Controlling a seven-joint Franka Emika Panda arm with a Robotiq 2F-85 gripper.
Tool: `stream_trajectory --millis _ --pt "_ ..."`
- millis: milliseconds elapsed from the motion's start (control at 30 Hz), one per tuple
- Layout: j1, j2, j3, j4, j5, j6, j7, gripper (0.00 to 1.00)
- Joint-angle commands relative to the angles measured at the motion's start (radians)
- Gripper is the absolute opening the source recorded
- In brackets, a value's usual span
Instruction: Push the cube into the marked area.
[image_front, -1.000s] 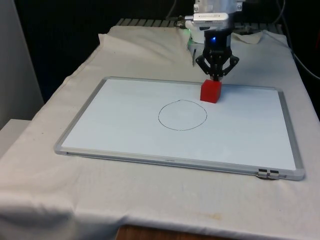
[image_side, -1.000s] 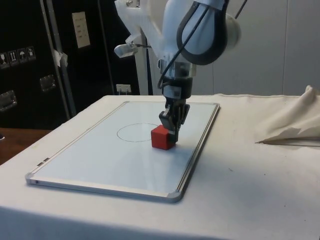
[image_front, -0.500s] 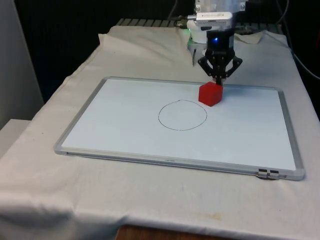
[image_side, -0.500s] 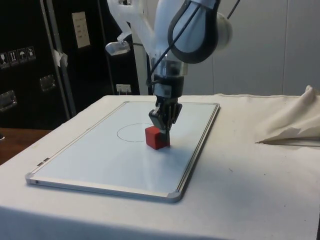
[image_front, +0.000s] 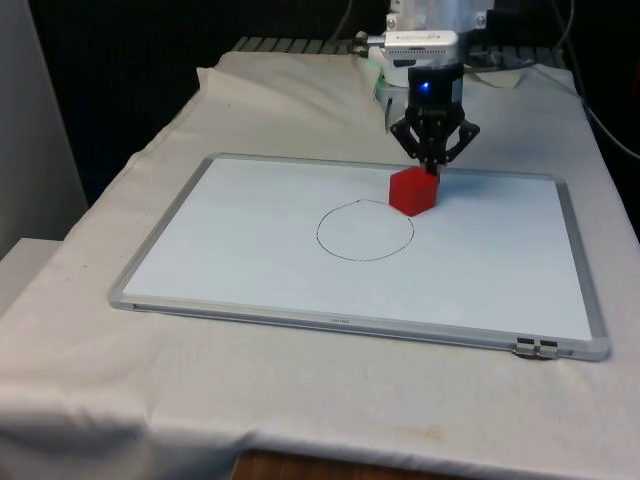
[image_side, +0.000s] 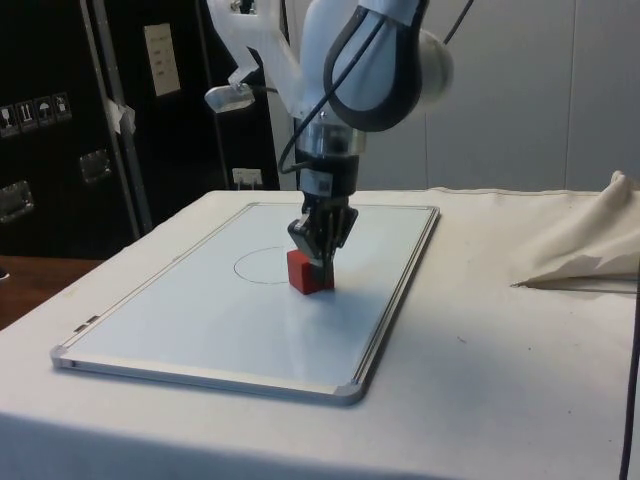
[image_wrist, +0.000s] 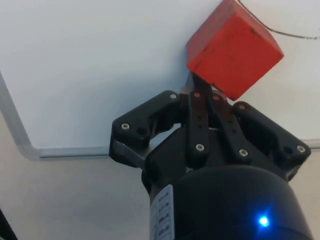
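Black two-finger gripper (image_front: 434, 170) sits upper centre-right of the front view, pointing straight down, fingers (image_wrist: 199, 95) pinched together w/ nothing between them, tips pressed against the small red cube (image_front: 412, 190). Contact is on the cube's far right edge as the front view shows it; in the side view the gripper (image_side: 322, 262) stands at the cube's (image_side: 308, 272) right-hand top edge, approx. mid-frame. Wrist view: the closed gripper (image_wrist: 197, 89) meets one lower face of the cube (image_wrist: 232, 49), which lies turned at an angle to it.

Cube rests flat on the large white rectangular whiteboard w/ grey metal frame (image_front: 250, 215), upper centre of the front view. It straddles the thin black drawn circle (image_front: 365, 230): its near left corner is on the line at the circle's upper right, most of the cube outside it. In the side view the circle (image_side: 268, 265) lies just left of the cube, touching it.

Whiteboard lies on the white cloth (image_front: 140, 390) over the table; a bunched fold of cloth (image_side: 585, 250) sits at the right edge of the side view, well apart from the board.
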Motion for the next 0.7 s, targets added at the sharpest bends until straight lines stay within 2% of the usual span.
stream_trajectory --millis 0,33,167,233,267,300,433,500,533,567,667 --pt "0.000 0.001 -0.003 0.001 0.000 0.000 0.001 0.00" --pt "0.006 0.011 -0.020 0.004 -0.014 0.006 0.017 0.00" --pt "0.007 0.015 -0.037 0.008 -0.015 0.006 0.022 0.00" --pt "0.008 0.017 -0.043 0.011 -0.016 0.006 0.025 0.00" --pt "0.000 0.005 -0.027 0.008 0.000 0.000 0.008 0.00" --pt "0.009 0.019 -0.046 0.013 -0.017 0.006 0.026 0.00" --pt "0.010 0.028 -0.057 0.025 -0.018 0.007 0.033 0.00" --pt "0.010 0.034 -0.061 0.032 -0.018 0.006 0.037 0.00" --pt "0.000 0.022 -0.043 0.029 0.000 0.000 0.019 0.00" --pt "0.010 0.037 -0.063 0.036 -0.018 0.006 0.038 0.00" --pt "0.011 0.050 -0.071 0.052 -0.018 0.005 0.044 0.00"
